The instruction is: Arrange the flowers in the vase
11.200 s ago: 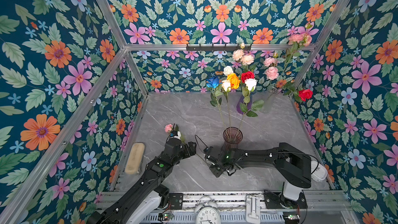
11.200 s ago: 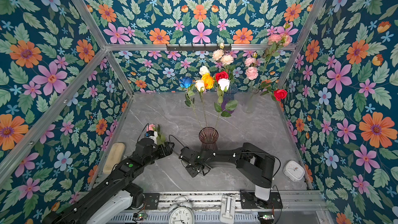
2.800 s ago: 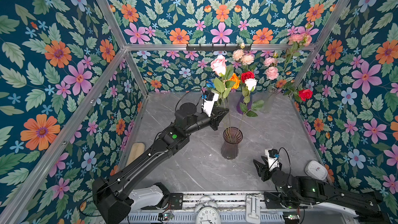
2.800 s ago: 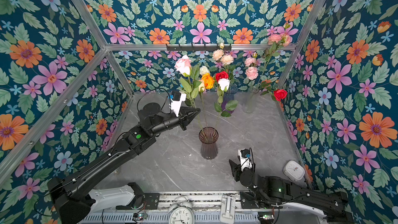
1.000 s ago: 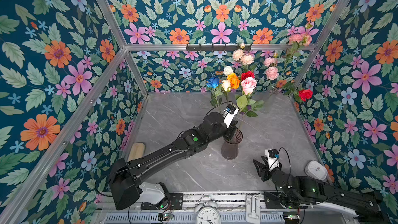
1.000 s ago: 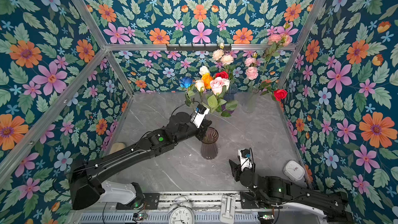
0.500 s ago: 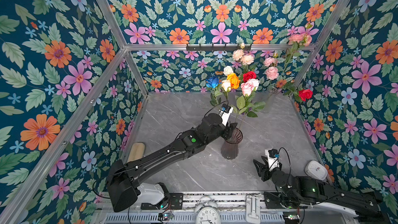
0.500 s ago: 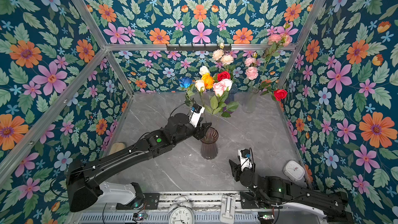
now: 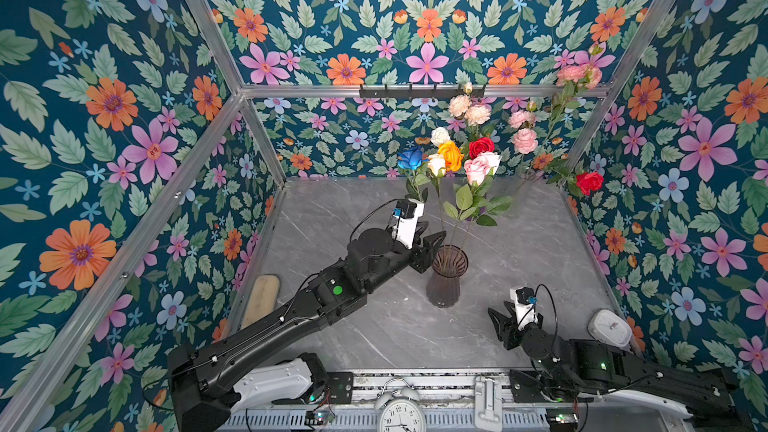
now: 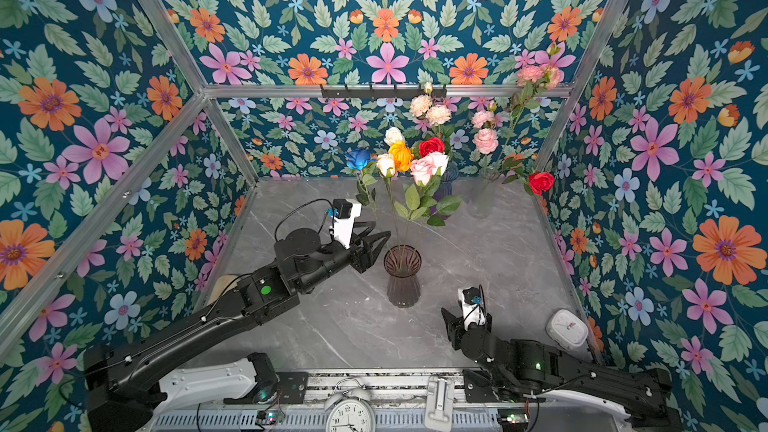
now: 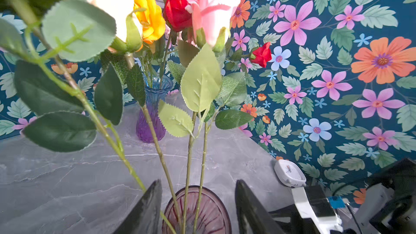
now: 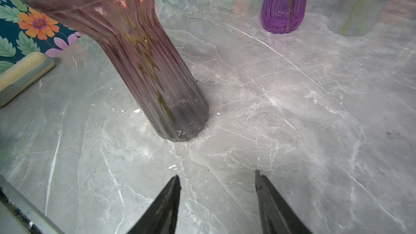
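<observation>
Flowers (image 9: 463, 198): 4 long green-stemmed artificial roses, pink (image 9: 473, 170), cream-white, white and blue (image 9: 411, 158), stand w/ stems down in the smoky pink ribbed glass vase (image 9: 446, 280). The vase sits upright, mid-table, on the grey marble-look tabletop (image 9: 332, 209). Blooms fan apart above the rim and lean toward the back wall.

L gripper (image 9: 432, 238) sits just beside the vase rim on its left, at stem height. Fingers (image 11: 153, 201) are part open and released, nothing btwn them is gripped. In the left wrist view the stems rise free past the gap, and the blue rose's stem passes close behind one finger; can't tell if it touches.

R gripper (image 12: 217, 174) is low over bare tabletop, near front right, well apart from the vase. Its fingers (image 12: 166, 205) are also part open and empty.

Other blooms are at the back: yellow-orange rose (image 9: 451, 155), red rose (image 9: 481, 146) and white rose (image 9: 440, 135) in a blue-to-purple glass vase (image 11: 153, 109). Pale pink ruffled blooms (image 9: 523, 141) are in a clear ribbed vase (image 12: 360, 3) by the back-right corner, w/ a second red rose (image 9: 589, 182) leaning out toward the right wall.

A white square clock (image 9: 609, 328) lies near the right edge, and a tan oblong block (image 9: 261, 301) is along the left edge.
</observation>
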You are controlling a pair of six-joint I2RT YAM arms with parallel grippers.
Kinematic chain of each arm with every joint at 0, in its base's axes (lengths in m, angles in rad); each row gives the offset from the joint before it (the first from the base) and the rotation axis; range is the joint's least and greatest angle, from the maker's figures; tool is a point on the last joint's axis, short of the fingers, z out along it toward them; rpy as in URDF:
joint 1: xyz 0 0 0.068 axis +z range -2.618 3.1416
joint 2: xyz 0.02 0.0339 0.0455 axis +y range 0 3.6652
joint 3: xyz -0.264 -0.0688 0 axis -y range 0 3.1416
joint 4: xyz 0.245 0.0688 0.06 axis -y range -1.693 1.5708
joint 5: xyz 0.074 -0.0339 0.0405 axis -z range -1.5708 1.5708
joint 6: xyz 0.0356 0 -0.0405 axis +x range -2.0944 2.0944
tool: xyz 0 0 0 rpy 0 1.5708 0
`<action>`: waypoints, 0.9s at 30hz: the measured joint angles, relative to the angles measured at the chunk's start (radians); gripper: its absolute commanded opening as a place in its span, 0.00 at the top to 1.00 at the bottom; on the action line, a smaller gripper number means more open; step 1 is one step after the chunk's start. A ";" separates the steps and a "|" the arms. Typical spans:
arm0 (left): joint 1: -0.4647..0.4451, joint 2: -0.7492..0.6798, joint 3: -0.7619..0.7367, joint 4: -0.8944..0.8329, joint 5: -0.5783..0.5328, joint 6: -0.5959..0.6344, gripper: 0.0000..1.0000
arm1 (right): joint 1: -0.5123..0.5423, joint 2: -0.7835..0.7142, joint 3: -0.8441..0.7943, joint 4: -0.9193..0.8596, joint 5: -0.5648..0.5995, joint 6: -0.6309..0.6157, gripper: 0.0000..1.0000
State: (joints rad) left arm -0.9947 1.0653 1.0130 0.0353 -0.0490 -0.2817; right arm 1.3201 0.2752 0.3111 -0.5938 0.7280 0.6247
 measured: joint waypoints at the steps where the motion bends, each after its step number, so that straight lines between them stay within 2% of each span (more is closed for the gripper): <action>1: 0.000 -0.012 -0.011 0.001 0.000 0.000 0.46 | 0.000 0.013 0.000 0.008 -0.009 -0.008 0.29; 5: 0.000 -0.057 -0.065 0.000 0.000 -0.004 0.48 | -0.004 0.117 0.009 0.064 -0.059 -0.048 0.20; 11: 0.000 -0.145 -0.173 -0.025 -0.006 -0.029 0.47 | -0.079 0.337 0.063 0.162 -0.157 -0.078 0.19; 16: 0.000 -0.237 -0.219 -0.075 -0.034 -0.033 0.47 | -0.216 0.465 0.084 0.266 -0.333 -0.074 0.16; 20: 0.000 -0.294 -0.254 -0.109 -0.055 -0.038 0.47 | -0.230 0.500 0.026 0.421 -0.446 -0.032 0.14; 23: 0.000 -0.330 -0.285 -0.121 -0.063 -0.052 0.47 | -0.233 0.542 -0.002 0.502 -0.467 0.008 0.14; 27: 0.000 -0.351 -0.303 -0.126 -0.078 -0.056 0.47 | -0.233 0.635 0.036 0.541 -0.472 0.052 0.14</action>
State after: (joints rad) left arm -0.9947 0.7139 0.7097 -0.0902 -0.1272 -0.3374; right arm 1.0870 0.9104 0.3473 -0.0525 0.2565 0.6765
